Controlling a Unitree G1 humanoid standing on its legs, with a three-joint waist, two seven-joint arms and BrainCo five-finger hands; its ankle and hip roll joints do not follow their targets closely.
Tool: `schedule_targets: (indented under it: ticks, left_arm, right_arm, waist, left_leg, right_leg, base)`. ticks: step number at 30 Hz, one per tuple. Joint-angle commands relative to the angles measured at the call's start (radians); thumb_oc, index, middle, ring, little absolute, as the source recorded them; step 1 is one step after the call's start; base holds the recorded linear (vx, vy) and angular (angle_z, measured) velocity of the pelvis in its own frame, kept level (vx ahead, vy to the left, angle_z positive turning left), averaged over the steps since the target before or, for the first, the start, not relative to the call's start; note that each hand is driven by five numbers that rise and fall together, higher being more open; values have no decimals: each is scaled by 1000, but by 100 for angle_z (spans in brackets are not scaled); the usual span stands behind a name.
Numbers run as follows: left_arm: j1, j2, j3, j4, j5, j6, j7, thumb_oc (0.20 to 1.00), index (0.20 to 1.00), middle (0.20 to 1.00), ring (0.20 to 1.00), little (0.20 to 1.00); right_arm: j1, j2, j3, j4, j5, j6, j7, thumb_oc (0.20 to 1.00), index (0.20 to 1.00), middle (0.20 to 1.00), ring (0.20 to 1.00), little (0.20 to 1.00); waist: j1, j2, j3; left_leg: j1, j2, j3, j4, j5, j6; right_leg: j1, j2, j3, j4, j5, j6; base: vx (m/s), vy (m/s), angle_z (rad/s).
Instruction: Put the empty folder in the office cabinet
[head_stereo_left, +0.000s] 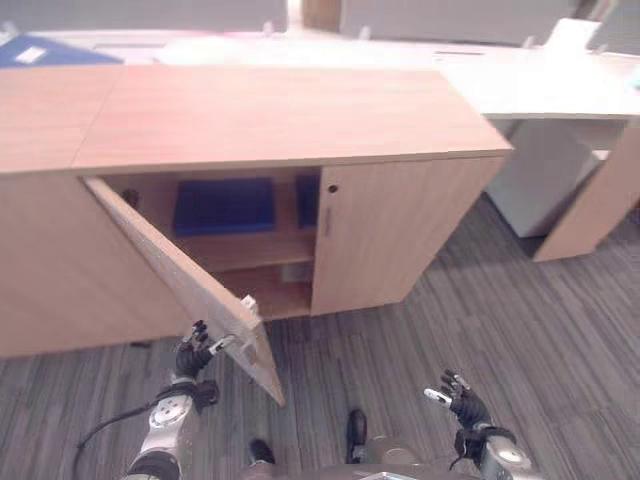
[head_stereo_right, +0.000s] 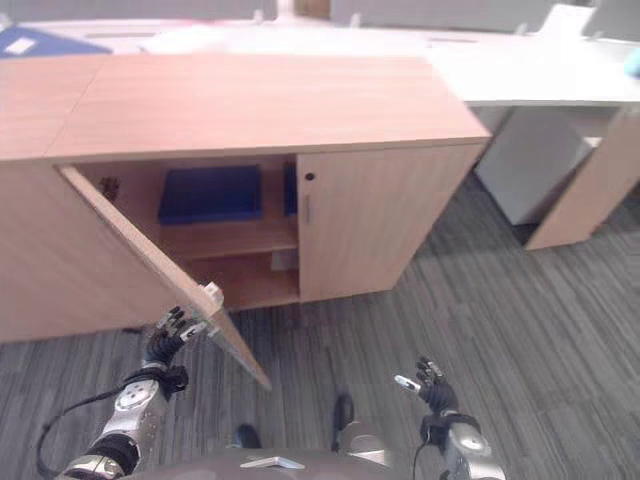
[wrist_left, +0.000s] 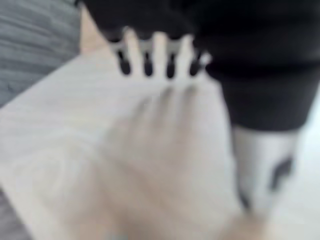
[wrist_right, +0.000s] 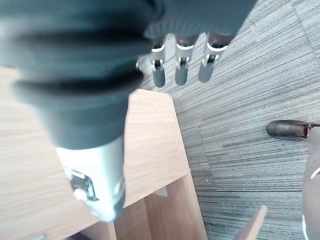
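Inside, cabinet (head_stereo_left: 250, 120): blue folder (head_stereo_left: 225, 205) on upper shelf, partly hidden. Left hand (head_stereo_left: 192, 355), fingers straight, is at open door's outer face at 7 o'clock. Right hand (head_stereo_left: 462, 402) relaxed, empty, over carpet (head_stereo_left: 500, 320).

Flat blue rectangular folder (head_stereo_left: 224, 205) lies on upper shelf of low light-wood office cabinet (head_stereo_left: 280, 115), left compartment, at 10 o'clock. Left wooden door (head_stereo_left: 185, 282) swung open toward 6 o'clock; right door (head_stereo_left: 395, 232) closed. Second blue item just right of folder, partly hidden.
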Motion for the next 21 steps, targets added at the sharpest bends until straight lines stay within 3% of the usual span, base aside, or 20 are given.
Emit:
schedule_targets:
  ticks: [1,6,8,11,21]
  left_arm:
    - [-127,-1,-21,34,-9,-51,32,1000,1000,1000,1000,1000]
    - [-275,50,-11,80,-32,-6,167,1000,1000,1000,1000,1000]
    - [-297,66,-5,93,-54,7,168,1000,1000,1000,1000,1000]
    - [-413,170,17,176,-79,125,122,1000,1000,1000,1000,1000]
    - [-532,253,7,300,-87,231,106,1000,1000,1000,1000,1000]
  right_arm:
    - [-66,-57,-8,-18,-43,-25,20,1000,1000,1000,1000,1000]
    - [-54,-83,21,-5,-75,-14,34,1000,1000,1000,1000,1000]
    - [-52,-88,23,-7,-77,-14,34,1000,1000,1000,1000,1000]
    - [-44,-117,39,-21,-77,-18,28,1000,1000,1000,1000,1000]
    - [-41,-142,45,-7,-90,-33,42,1000,1000,1000,1000,1000]
  waist:
    - [-15,67,30]
    - [-67,79,7]
    - [-75,81,5]
    - [-109,95,-1]
    - [-134,107,-8]
  left_leg:
    - [43,-45,-46,6,-153,37]
    - [62,-50,-8,5,-152,33]
    - [64,-51,-3,4,-153,33]
    - [69,-53,26,6,-155,33]
    - [73,-62,48,9,-162,38]
  right_leg:
    - [15,-30,39,131,-92,7]
    - [32,-25,64,112,-89,8]
    - [33,-24,66,110,-89,8]
    - [28,-25,78,108,-88,10]
    - [20,-27,99,108,-84,17]
  base:
    - [54,41,-23]
    - [53,46,-18]
    - [30,44,-15]
    - [23,81,-11]
    - [21,36,-4]
